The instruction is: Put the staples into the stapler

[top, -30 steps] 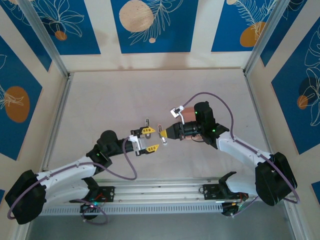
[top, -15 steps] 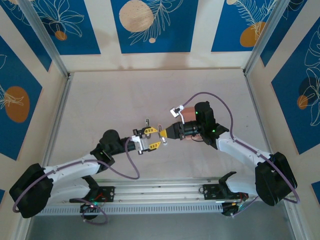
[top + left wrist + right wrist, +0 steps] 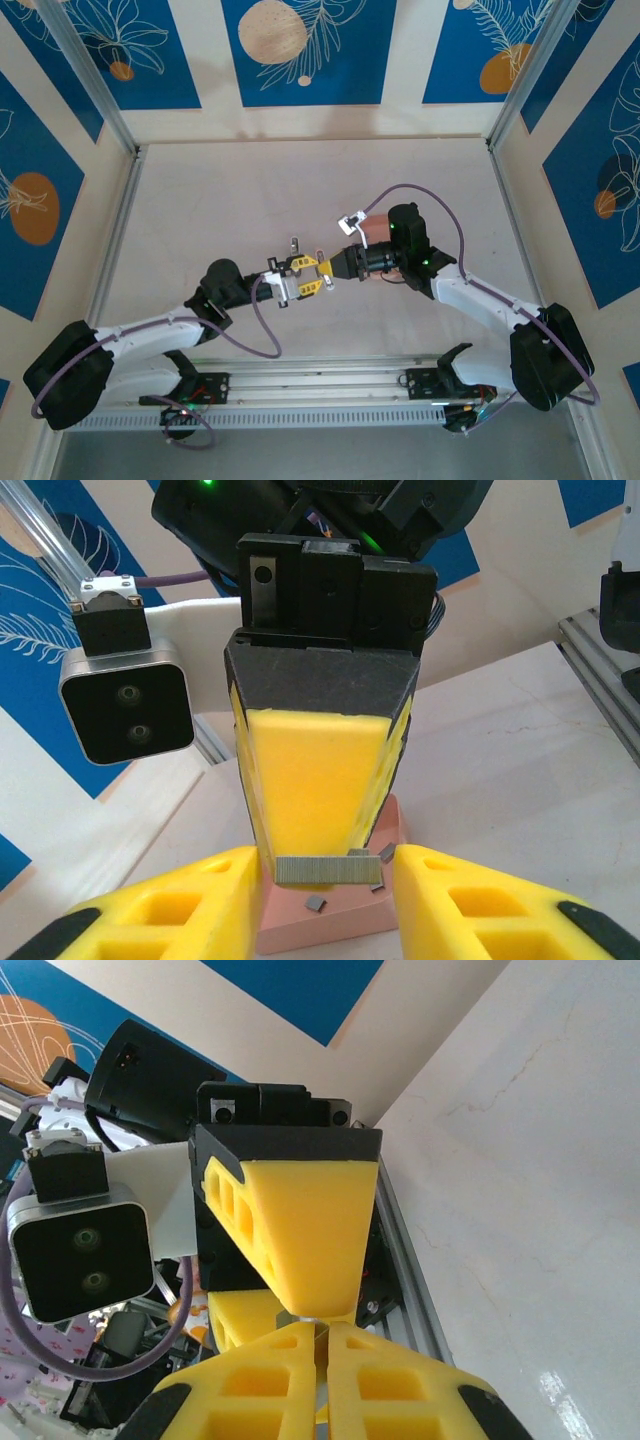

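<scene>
The right gripper (image 3: 317, 1330) is clamped on a strip of staples (image 3: 325, 869), well above the table, to the left of the pink tray (image 3: 350, 922). The strip looks light and stiff and would likely snap if bent, so it wants pinching by its flat sides. The left gripper (image 3: 306, 276) has moved in, jaws narrowed, bracketing the strip's ends without quite touching.

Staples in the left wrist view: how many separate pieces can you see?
5. A long strip pinched at the right gripper's tips; a short piece at its right end; three loose bits on the pink tray. More may be hidden behind the gripper.
</scene>
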Robot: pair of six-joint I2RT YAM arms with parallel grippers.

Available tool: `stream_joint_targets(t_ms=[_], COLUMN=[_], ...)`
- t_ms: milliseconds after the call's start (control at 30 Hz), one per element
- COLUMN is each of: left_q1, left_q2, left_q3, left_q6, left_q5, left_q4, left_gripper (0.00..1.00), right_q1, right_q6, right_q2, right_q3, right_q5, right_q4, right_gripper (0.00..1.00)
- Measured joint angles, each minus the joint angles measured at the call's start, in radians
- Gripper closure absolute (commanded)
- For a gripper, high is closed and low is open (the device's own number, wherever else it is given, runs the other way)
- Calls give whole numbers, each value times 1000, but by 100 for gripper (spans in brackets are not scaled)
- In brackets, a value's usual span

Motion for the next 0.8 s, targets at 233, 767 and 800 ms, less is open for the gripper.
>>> stream_joint_targets(t_ms=[233,767,800], left_q1=[0,0,-1], left_q2=[1,-40,-56], left_q3=[0,4,10], left_q6=[6,24,26], left_q5=[4,-3,-8], left_q4=[12,-66,-109], left_gripper=[74,81,81], right_q1=[0,-18,-29], right_q6=[4,7,8], right_q2=[7,-2,-7], right_q3=[0,-13,-17], right_q5=[-2,14,21], right_q4=[3,-6,-14], right_gripper=[91,55,53])
